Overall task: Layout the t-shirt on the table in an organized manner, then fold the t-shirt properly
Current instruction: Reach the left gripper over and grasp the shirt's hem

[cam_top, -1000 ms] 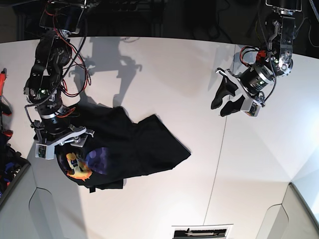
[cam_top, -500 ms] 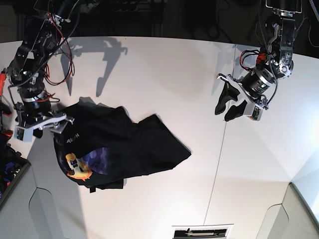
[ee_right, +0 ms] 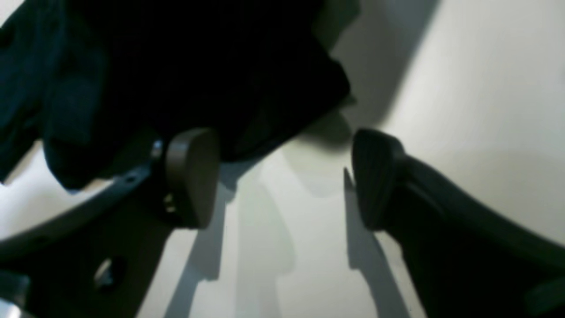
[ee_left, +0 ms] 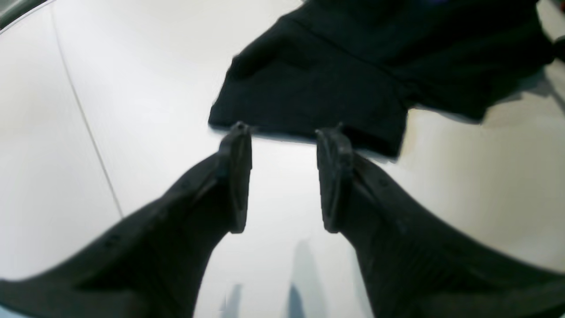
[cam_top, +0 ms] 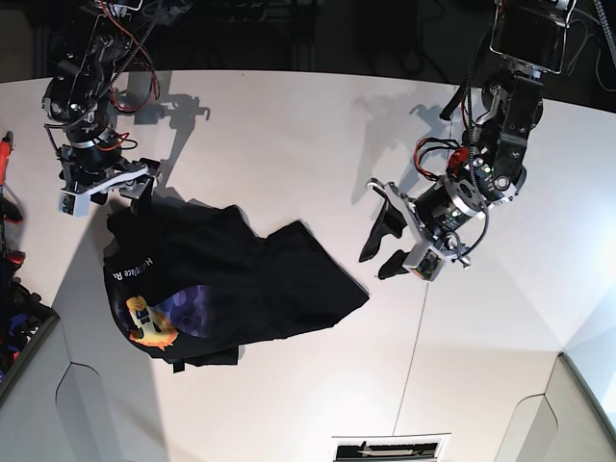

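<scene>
White counter (cam_top: 289, 125) holds a crumpled t-shirt (cam_top: 250, 279) at lower left; both jaws spread and empty, left gripper (cam_top: 383, 245) nearest its right corner.

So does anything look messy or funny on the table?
Yes. The t-shirt lies crumpled on the table, bunched in folds with one part sticking out toward the middle. Its sun picture is only half showing at one edge. Both grippers hang open, holding nothing.
</scene>
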`<action>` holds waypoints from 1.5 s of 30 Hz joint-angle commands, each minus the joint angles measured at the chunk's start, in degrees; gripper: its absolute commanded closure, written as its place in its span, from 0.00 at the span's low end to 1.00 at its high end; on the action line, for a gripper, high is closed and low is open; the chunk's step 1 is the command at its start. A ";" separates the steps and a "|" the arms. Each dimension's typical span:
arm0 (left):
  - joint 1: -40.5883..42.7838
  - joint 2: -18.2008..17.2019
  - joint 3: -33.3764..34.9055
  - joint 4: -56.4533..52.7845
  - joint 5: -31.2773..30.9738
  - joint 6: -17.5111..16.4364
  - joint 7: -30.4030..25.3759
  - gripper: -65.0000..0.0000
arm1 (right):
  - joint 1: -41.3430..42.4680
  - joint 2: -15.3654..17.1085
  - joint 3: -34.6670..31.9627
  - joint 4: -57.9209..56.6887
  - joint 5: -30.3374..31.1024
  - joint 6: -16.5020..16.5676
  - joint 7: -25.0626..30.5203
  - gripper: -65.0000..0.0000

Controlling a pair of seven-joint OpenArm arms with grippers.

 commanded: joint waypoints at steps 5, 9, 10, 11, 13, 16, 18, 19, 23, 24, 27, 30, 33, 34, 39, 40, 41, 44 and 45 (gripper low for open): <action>-4.15 3.04 2.21 -1.57 1.18 1.53 -1.66 0.58 | 2.10 0.46 -0.04 0.76 0.17 0.44 1.33 0.31; -5.92 5.79 2.21 -6.34 1.16 1.51 -1.68 0.58 | 4.11 0.48 -0.07 -0.70 -0.22 0.42 1.36 0.31; -6.47 6.43 2.21 -7.78 1.16 1.51 -1.68 0.58 | 4.87 0.48 -0.07 -1.62 -0.39 0.42 1.38 0.31; -7.06 7.08 2.21 -9.25 1.16 1.51 -1.70 0.58 | 5.77 0.48 -0.07 -2.71 -0.48 0.42 1.36 0.31; -8.13 8.22 2.21 -11.74 1.18 1.51 -2.23 0.58 | 7.37 0.48 -0.07 -5.11 -0.46 0.42 1.38 0.31; -9.57 9.86 2.21 -14.99 1.20 1.49 -2.78 0.58 | 9.49 0.46 -0.07 -8.85 -0.46 0.44 1.40 0.31; -10.54 10.82 2.21 -17.51 1.44 1.51 -3.26 0.58 | 10.60 0.46 -0.07 -11.10 -0.48 0.44 1.40 0.31; -11.02 11.15 2.21 -18.88 1.73 1.49 -4.02 0.58 | 10.99 0.46 -0.07 -12.02 -0.57 0.44 1.40 0.31; -12.52 12.70 2.21 -24.17 2.25 1.51 -6.60 0.58 | 11.52 0.46 -0.07 -13.25 -0.55 0.48 1.40 0.36; -12.61 12.70 2.21 -25.07 2.25 1.51 -7.32 0.58 | 11.52 0.48 -0.07 -13.25 -0.61 0.48 1.40 0.43; -12.61 12.70 2.21 -26.47 3.06 1.31 -9.79 0.74 | 11.54 0.48 -0.07 -13.25 -0.59 0.48 1.42 0.78; -12.68 12.66 2.21 -26.51 6.01 1.33 -9.88 0.98 | 11.65 0.66 -0.07 -13.16 -0.59 2.60 1.57 1.00; -12.68 12.15 2.21 -26.51 6.84 1.62 -9.84 1.00 | 11.69 1.29 -0.04 -12.96 0.63 6.03 1.62 1.00; -12.68 11.69 2.21 -26.51 6.80 1.77 -9.86 1.00 | 11.67 1.49 -0.04 -12.57 0.98 5.99 1.60 1.00; -12.68 8.24 2.21 -26.51 6.80 1.75 -9.81 1.00 | 11.65 3.85 0.55 -8.92 0.92 5.97 1.46 1.00; -12.68 7.32 2.19 -26.51 6.80 1.75 -9.84 1.00 | 11.65 4.44 0.85 -7.98 0.92 5.97 1.31 1.00; -12.68 6.40 2.14 -26.51 6.80 1.75 -9.84 1.00 | 11.63 5.07 1.18 -6.99 0.92 5.97 1.27 1.00; -12.68 3.85 2.14 -26.51 6.80 1.75 -9.81 1.00 | 11.52 6.71 2.14 -3.63 1.05 5.86 0.20 1.00; -12.68 2.97 2.14 -26.51 6.80 1.75 -9.84 1.00 | 11.50 7.13 2.54 -2.32 1.66 5.75 -0.52 1.00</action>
